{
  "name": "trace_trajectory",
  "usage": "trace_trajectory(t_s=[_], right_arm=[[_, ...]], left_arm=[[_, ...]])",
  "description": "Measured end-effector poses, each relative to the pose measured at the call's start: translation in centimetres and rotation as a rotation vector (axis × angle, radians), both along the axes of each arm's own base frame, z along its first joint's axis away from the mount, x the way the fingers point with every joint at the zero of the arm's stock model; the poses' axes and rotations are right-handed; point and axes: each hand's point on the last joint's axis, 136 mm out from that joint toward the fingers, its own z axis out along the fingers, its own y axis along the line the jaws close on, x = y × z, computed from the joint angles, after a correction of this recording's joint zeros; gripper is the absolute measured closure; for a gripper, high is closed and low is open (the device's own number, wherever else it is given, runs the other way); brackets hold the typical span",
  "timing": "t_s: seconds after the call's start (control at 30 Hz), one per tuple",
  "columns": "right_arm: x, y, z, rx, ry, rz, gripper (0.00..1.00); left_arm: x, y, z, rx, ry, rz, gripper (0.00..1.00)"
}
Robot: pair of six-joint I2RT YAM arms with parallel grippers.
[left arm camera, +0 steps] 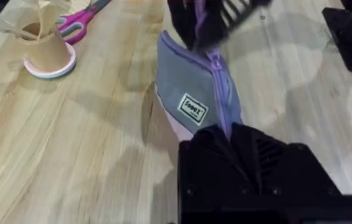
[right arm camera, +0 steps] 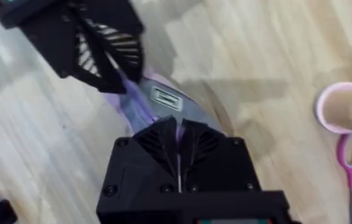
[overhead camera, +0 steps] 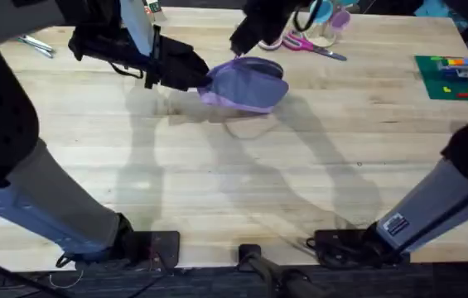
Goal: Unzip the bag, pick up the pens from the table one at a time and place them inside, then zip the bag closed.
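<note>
The lavender bag [overhead camera: 248, 85] hangs between both grippers a little above the table [overhead camera: 217, 182], its shadow on the planks below. My left gripper [overhead camera: 203, 79] comes in from the left and is shut on the bag's near end [left arm camera: 230, 129]. My right gripper [overhead camera: 246, 48] reaches from the far side and is shut on the zipper pull, partway along the bag's top edge. The purple zipper [left arm camera: 220, 87] looks closed along the stretch between the grippers. A white label [left arm camera: 192, 109] sits on the bag's grey-blue side. The pens are out of view.
Pink-handled scissors [overhead camera: 312, 46] and a paper cup on a round coaster [left arm camera: 48, 46] lie at the far side. A green card with coloured bits [overhead camera: 449, 79] lies at the far right, and thin silvery items [overhead camera: 35, 45] at the far left.
</note>
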Motion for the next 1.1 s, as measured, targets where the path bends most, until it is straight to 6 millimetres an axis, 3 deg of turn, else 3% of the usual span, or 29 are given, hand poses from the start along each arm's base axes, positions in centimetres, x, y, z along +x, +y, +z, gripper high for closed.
trace_trajectory(t_s=[0.27,0.5,0.8,0.83,1.03,1.1], right_arm=[[1.6,-3.7,2.4,-0.026,-0.085,-0.094,0.968],[2.4,-6.1,3.4,-0.031,-0.112,-0.152,0.969],[2.4,-7.1,5.0,-0.024,-0.151,-0.173,0.970],[2.3,-7.1,5.2,-0.022,-0.153,-0.175,0.907],[2.2,-7.2,5.6,-0.021,-0.166,-0.171,0.050],[2.1,-7.1,5.6,-0.023,-0.167,-0.165,0.011]], left_arm=[[-0.5,1.3,-2.2,0.127,0.026,-0.004,0.958],[-0.6,1.5,-2.6,0.154,0.028,-0.007,0.958],[-0.6,1.6,-2.8,0.165,0.028,-0.008,0.958],[-0.6,1.6,-2.8,0.165,0.028,-0.008,0.958],[-0.6,1.6,-2.8,0.165,0.028,-0.008,0.958],[-0.6,1.6,-2.8,0.165,0.029,-0.008,0.958]])
